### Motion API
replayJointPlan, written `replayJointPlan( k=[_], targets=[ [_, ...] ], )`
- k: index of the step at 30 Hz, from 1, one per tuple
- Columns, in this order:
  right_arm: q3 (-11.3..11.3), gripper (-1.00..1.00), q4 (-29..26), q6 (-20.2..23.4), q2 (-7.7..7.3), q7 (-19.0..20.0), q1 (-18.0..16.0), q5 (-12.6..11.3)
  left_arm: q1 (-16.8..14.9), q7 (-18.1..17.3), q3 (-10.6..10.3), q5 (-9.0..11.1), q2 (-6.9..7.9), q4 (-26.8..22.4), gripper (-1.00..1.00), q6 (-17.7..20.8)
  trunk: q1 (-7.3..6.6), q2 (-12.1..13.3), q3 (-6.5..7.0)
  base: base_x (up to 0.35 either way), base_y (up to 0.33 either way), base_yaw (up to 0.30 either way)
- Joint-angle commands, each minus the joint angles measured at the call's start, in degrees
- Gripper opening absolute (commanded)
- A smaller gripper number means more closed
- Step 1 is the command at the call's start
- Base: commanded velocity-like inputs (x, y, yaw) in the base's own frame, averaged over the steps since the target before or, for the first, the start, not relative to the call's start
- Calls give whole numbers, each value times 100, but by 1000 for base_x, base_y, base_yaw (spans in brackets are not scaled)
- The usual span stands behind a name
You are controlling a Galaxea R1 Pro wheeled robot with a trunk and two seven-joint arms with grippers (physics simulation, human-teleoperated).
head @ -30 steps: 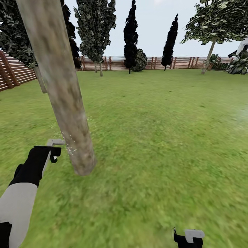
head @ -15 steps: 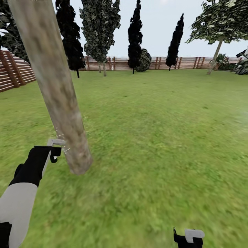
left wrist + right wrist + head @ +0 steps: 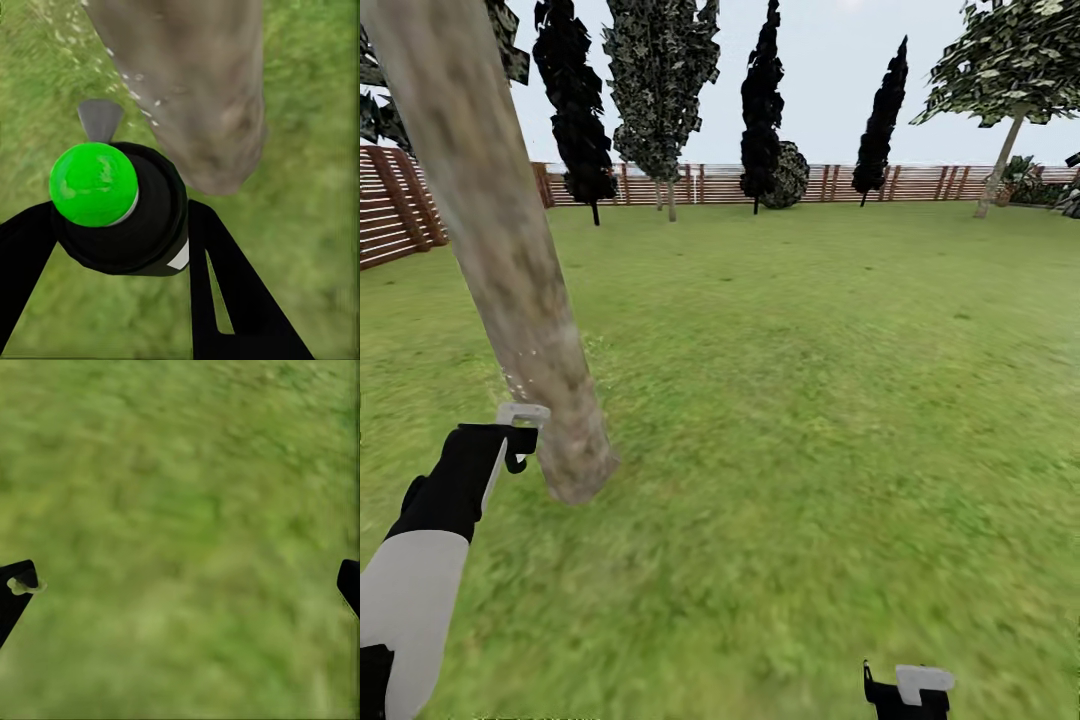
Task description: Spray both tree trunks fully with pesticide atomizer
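A thick mottled grey-tan tree trunk leans up from the lawn just ahead of my left arm, with small white specks on its bark low down. My left gripper is shut on the pesticide atomizer, a black body with a green ball on top and a grey nozzle pointing at the trunk from close by. My right gripper hangs low over the grass, its fingertips wide apart and open, holding nothing. A second tree stands far off at the back right by the fence.
A brown slat fence rings the green lawn. Near-black conifers and a round bush stand along the back fence. Open grass stretches to the right of the near trunk.
The whole view has shifted, so the camera moved: the near trunk's base sits further left and higher, and the far conifers further right. Both arms keep their places in the picture.
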Motion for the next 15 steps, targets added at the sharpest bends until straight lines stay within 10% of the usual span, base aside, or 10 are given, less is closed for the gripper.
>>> replayJointPlan(
  k=[1,15],
  targets=[
    [0,100,0,0,0,0,1,0,0,0,2,-3,-1,0,-100,0,0,0,0,0,-272,155],
    [0,100,0,-1,0,0,0,0,0,70,3,-3,-12,-7,-100,0,0,0,0,45,-267,206]
  ],
)
